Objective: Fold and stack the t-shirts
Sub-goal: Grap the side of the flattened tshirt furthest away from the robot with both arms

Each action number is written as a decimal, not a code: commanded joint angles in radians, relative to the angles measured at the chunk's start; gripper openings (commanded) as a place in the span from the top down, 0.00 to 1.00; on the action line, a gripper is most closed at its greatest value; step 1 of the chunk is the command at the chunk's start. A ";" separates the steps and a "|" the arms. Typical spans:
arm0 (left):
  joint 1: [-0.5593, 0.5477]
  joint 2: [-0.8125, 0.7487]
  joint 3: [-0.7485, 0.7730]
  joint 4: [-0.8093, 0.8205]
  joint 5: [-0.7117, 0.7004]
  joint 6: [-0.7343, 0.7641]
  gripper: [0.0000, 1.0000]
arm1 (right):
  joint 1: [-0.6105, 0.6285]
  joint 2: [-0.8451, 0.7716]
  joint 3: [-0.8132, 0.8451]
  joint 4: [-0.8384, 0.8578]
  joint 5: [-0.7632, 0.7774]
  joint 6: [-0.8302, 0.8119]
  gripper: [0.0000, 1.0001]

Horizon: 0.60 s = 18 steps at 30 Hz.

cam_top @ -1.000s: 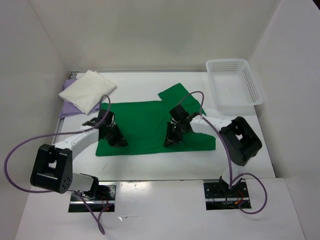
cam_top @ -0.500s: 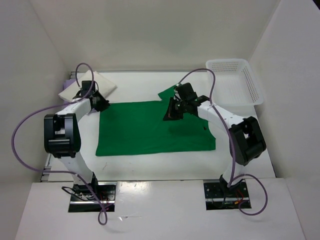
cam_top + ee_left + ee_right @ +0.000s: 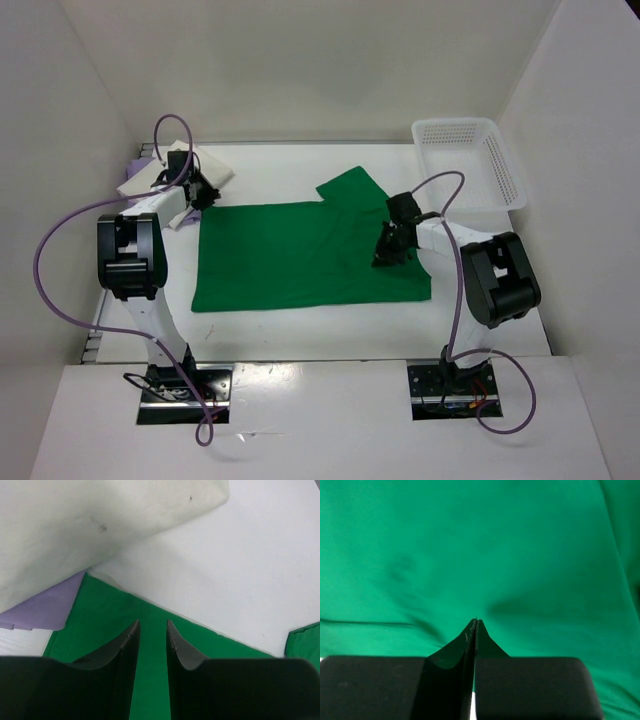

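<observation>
A white bench is boxed in by plain white walls on three sides. A bright green cloth t-shirt is spread flat at its centre, one sleeve angled toward the back. A folded cream-white shirt is stacked on a lavender one in the back left corner, just beside the green shirt's corner. A white plastic mesh basket is set back right. Bare bench is left along the near edge and behind the green shirt. The left end effector is held narrowly apart over that corner. The right end effector is pressed together on the green cloth.
</observation>
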 commanded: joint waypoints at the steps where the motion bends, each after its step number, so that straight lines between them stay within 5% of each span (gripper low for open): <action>1: 0.003 -0.053 -0.006 0.029 0.006 0.038 0.65 | 0.016 -0.052 -0.072 0.012 0.060 0.058 1.00; 18: 0.003 -0.001 0.049 -0.003 -0.117 0.109 0.59 | -0.052 -0.090 -0.155 -0.097 0.172 0.072 1.00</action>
